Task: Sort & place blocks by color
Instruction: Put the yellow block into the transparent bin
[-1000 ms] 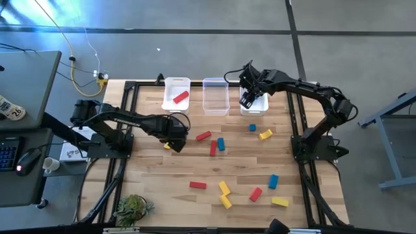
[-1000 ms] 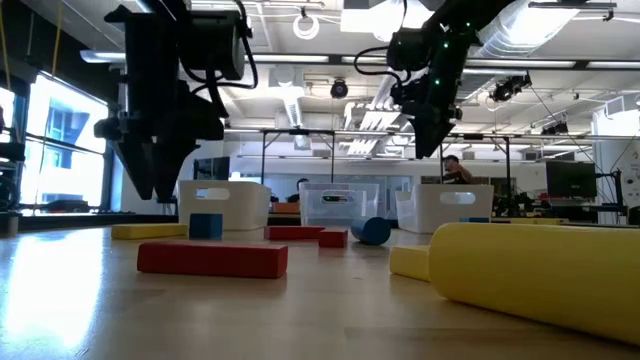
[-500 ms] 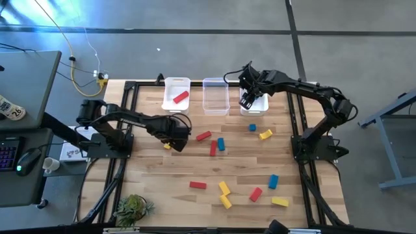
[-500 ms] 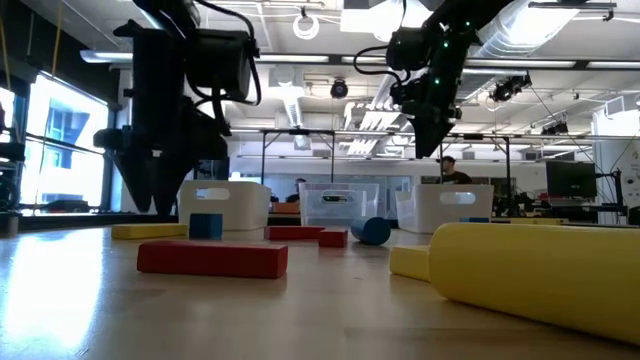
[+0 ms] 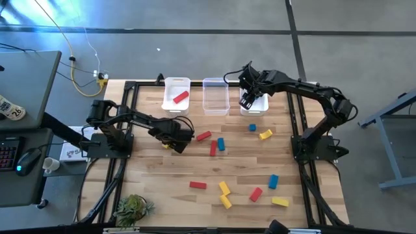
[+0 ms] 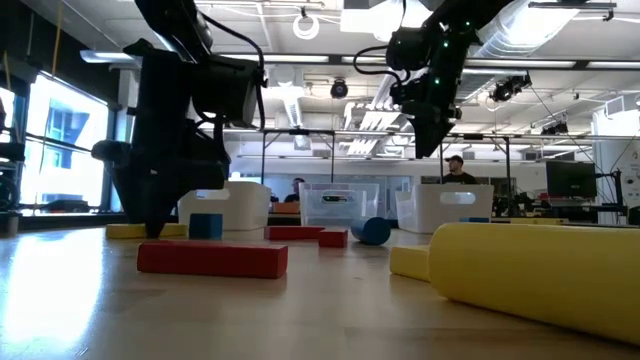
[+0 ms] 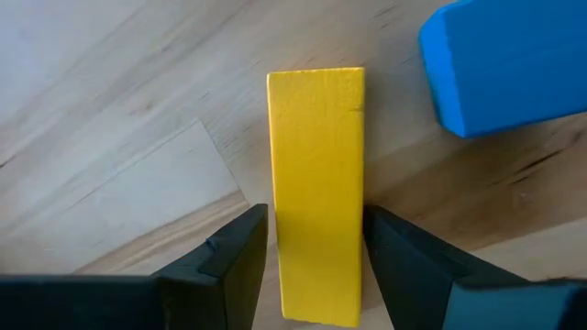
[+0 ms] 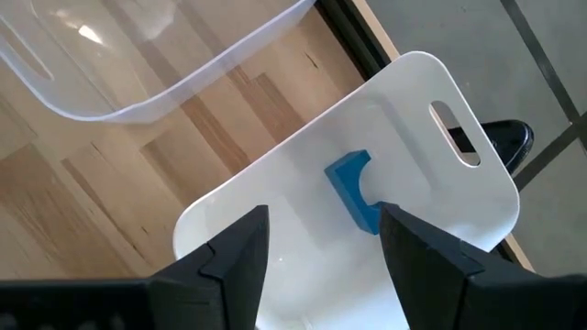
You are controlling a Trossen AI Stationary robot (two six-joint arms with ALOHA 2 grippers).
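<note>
Looking straight down from the high view, the sorting is barely begun: one red block point(image 5: 181, 97) lies in the left bin point(image 5: 177, 82), the middle bin point(image 5: 215, 95) shows nothing inside, and the right bin point(image 5: 255, 108) is mostly hidden under the right gripper point(image 5: 247, 99). Loose on the table point(image 5: 149, 170) I count four red, five yellow and four blue blocks still to sort, the fifth yellow one peeping out beneath the left gripper point(image 5: 170, 144). The left arm reaches in from the table's left side, low over that yellow block point(image 5: 167, 147).

In the low view, the left gripper point(image 6: 152, 222) has its tips at the tabletop by a flat yellow bar point(image 6: 140, 231), while the right gripper point(image 6: 428, 140) hangs high above the white bin point(image 6: 445, 208).

In the left wrist view, the fingers point(image 7: 225, 266) stand apart on either side of the yellow block point(image 7: 316, 192), straddling it without visibly pressing it, so nothing is grasped yet; a blue block point(image 7: 504, 64) lies just beside.

In the right wrist view, the fingers point(image 8: 229, 252) are spread and empty over the white bin point(image 8: 440, 220), where one blue block point(image 8: 353, 188) rests. So two blocks appear sorted, and the bulk remains.
</note>
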